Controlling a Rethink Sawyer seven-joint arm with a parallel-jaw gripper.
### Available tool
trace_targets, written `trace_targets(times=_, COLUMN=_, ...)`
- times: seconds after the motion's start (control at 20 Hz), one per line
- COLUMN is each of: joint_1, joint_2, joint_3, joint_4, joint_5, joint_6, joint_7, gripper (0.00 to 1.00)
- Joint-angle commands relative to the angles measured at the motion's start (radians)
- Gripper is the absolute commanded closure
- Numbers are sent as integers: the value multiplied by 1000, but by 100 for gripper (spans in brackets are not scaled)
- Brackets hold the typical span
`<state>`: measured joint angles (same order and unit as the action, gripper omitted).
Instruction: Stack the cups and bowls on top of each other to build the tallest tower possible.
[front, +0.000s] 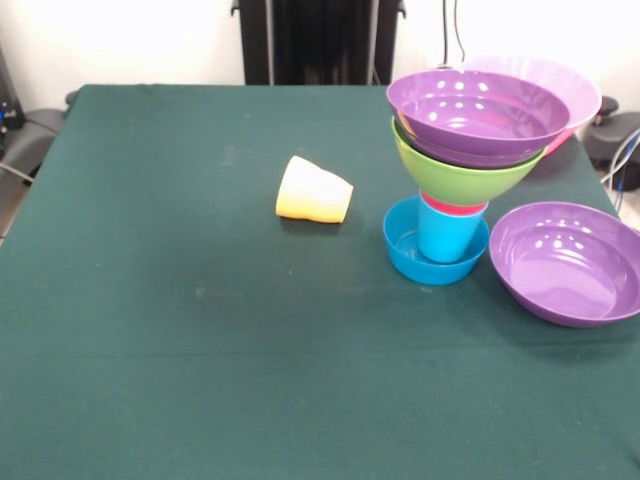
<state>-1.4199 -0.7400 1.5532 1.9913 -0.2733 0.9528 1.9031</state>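
Note:
The tower stands at the right of the table: a small blue bowl (410, 255) lowest, a blue cup (447, 235) standing in it, a red cup rim (452, 207) above, then a lime green bowl (455, 172) and a wide purple bowl (475, 112) on top. A pink bowl (570, 85) shows behind the purple one; whether it rests on the stack I cannot tell. A yellow-orange cup (314, 190) lies on its side mid-table, left of the tower. A second purple bowl (565, 262) sits upright on the table right of the tower. The gripper does not show.
The dark green tablecloth (200, 330) covers the table. The robot's black pedestal (320, 40) stands at the far edge. Cables and grey equipment (618, 140) lie off the table at the right.

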Motion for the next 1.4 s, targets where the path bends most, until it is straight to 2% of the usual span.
trace_targets(times=0.05, joint_1=65, joint_2=18, joint_3=-61, joint_4=71, joint_5=-45, joint_6=-57, joint_7=-39, gripper=100)
trace_targets(times=1.4, joint_1=163, joint_2=11, joint_3=-167, joint_4=49, joint_5=-88, joint_6=-169, joint_7=-7, gripper=100)
